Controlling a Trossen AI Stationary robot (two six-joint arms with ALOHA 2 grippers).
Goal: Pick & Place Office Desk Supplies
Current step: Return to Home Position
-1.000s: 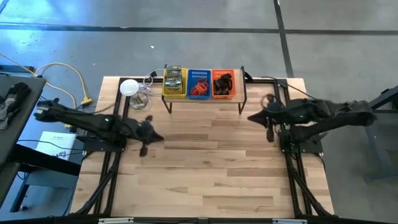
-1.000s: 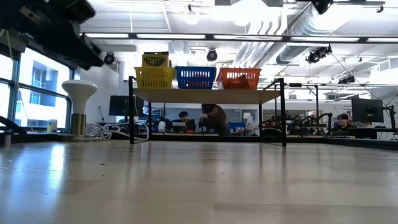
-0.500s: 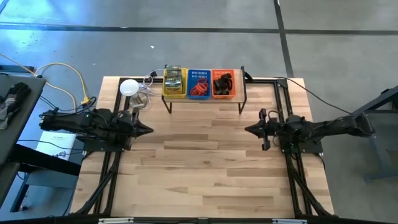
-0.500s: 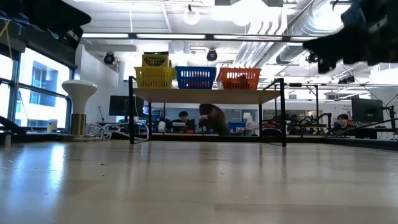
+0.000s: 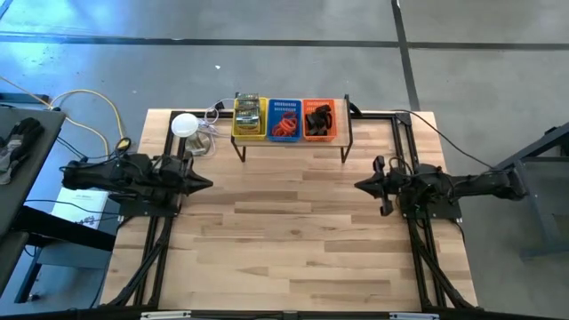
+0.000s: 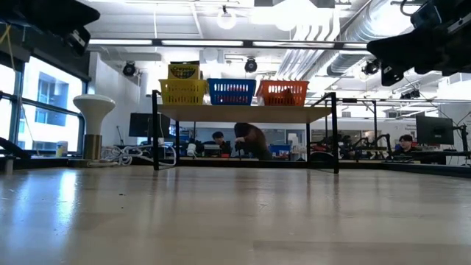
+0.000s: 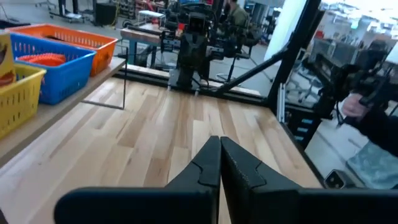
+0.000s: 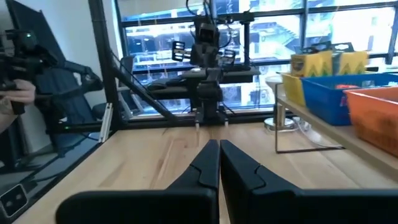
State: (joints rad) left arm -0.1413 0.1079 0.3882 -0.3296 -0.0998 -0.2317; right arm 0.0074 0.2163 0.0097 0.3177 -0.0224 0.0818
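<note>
Up on the shelf (image 6: 243, 113) at the counter's (image 5: 293, 240) far edge, packs (image 5: 250, 112) fill the yellow basket (image 6: 182, 91), red bands (image 5: 284, 127) the blue basket (image 6: 232, 91), and black clips (image 5: 318, 116) the orange basket (image 6: 282, 92). The left jaws and right jaws, each pressed together, hang at opposite counter sides, well apart from them.

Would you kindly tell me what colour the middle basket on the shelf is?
Blue: the middle plastic basket shows it best in the low view.

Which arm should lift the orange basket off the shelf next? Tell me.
Right, likely. The right tool, shut and empty, lies nearer the orange basket; the left tool lies toward the yellow basket.
</note>
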